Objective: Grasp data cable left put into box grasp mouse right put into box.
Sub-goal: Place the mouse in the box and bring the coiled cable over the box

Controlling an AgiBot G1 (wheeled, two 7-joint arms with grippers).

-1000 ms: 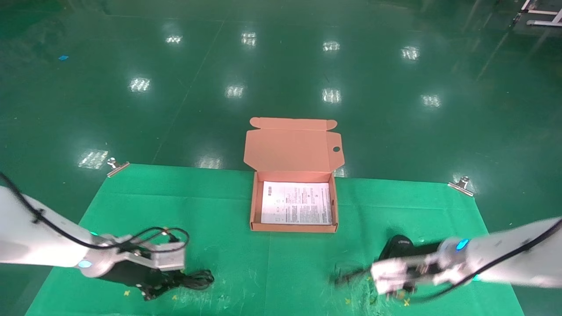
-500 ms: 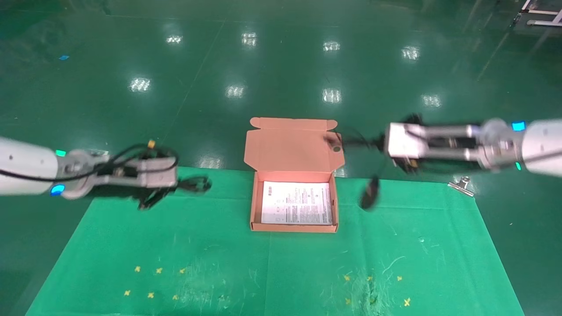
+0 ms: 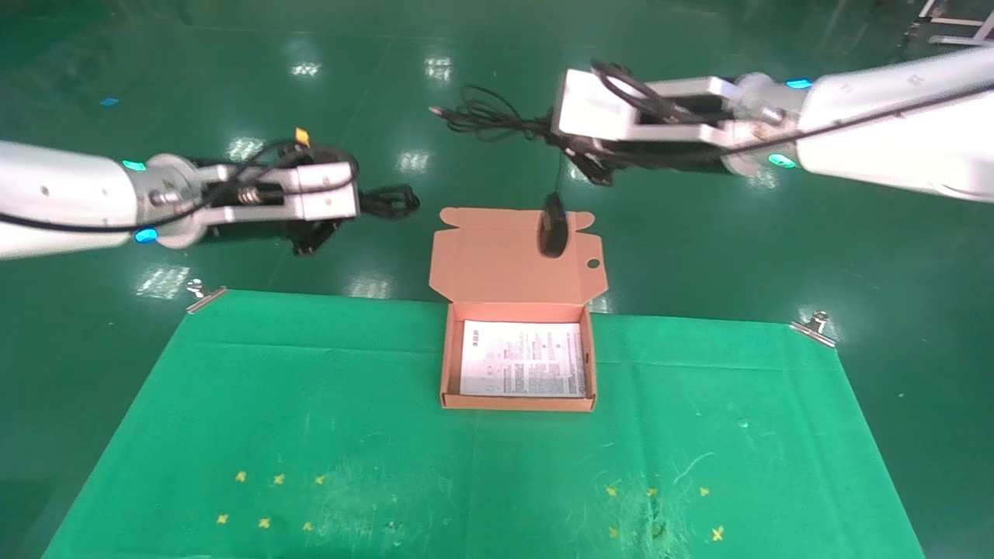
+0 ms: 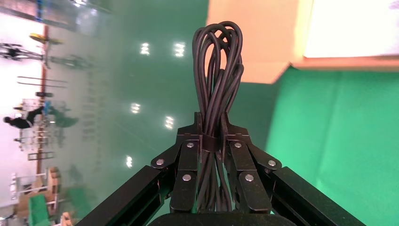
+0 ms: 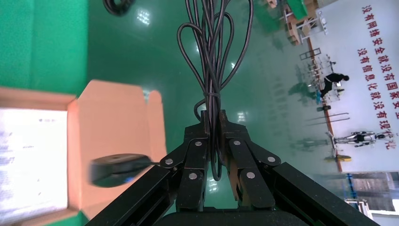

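Observation:
The salmon-orange box [image 3: 446,365] lies open on the green mat, white printed sheet [image 3: 522,369] inside, flap lid [image 3: 497,260] laid back. My left gripper [image 3: 363,203] hangs in the air left of the lid, shut on the data cable [image 3: 390,202], a thick black bundle held at its cinched middle [image 4: 211,123]. My right gripper [image 3: 553,138] is high above the lid, shut on the mouse's thin coiled cord [image 3: 485,120]; in the right wrist view [image 5: 212,115] the cord [image 5: 214,47] runs between the jaws. The black mouse [image 3: 553,225] dangles below over the lid, also in the right wrist view [image 5: 117,169].
The green mat [image 3: 311,435] is held by metal clips at its back corners [image 3: 206,295] [image 3: 814,326]. Small yellow marks [image 3: 264,497] dot its front. Shiny green floor [image 3: 699,233] lies beyond the mat.
Both arms lifted off the mat. The left rose with the data cable and moved right toward the box. The right rose and swung left, bringing the dangling mouse over the lid.

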